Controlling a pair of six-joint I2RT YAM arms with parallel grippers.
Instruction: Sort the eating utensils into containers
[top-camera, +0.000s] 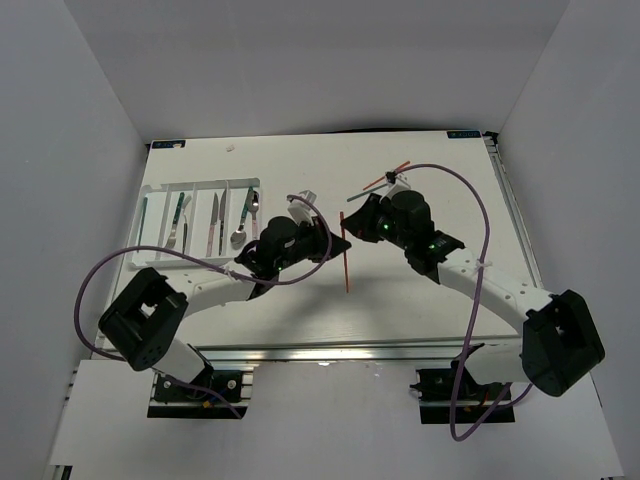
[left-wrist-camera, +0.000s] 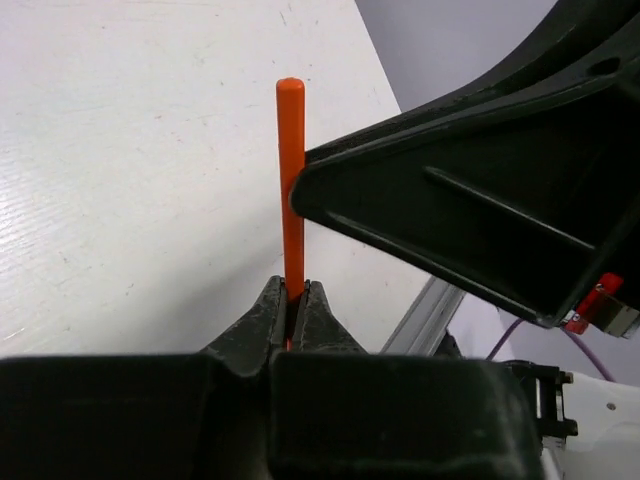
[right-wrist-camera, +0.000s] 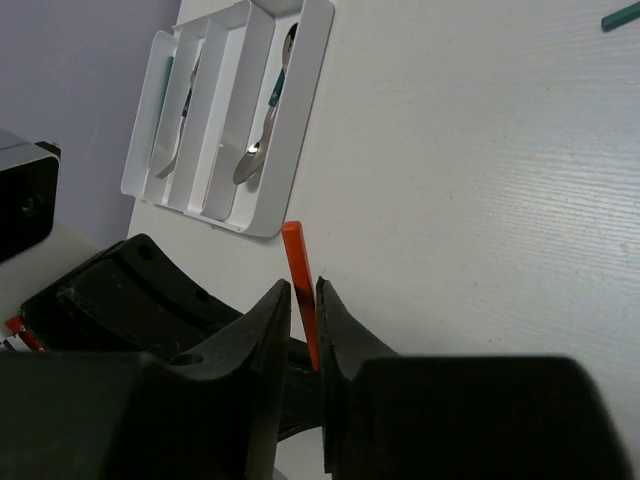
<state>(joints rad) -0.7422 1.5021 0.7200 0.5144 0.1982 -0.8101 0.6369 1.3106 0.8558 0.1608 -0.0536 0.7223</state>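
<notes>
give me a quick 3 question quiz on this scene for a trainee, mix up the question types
1. Multiple choice: what is the left gripper shut on? A) a knife B) a red chopstick C) a fork
2. True or false: every slot of the white tray is empty.
3. Fill in: on the table, the tray lies on the ___ arm's side.
Key: 1 B. 2 false, a spoon lies in one slot. 3 left.
</notes>
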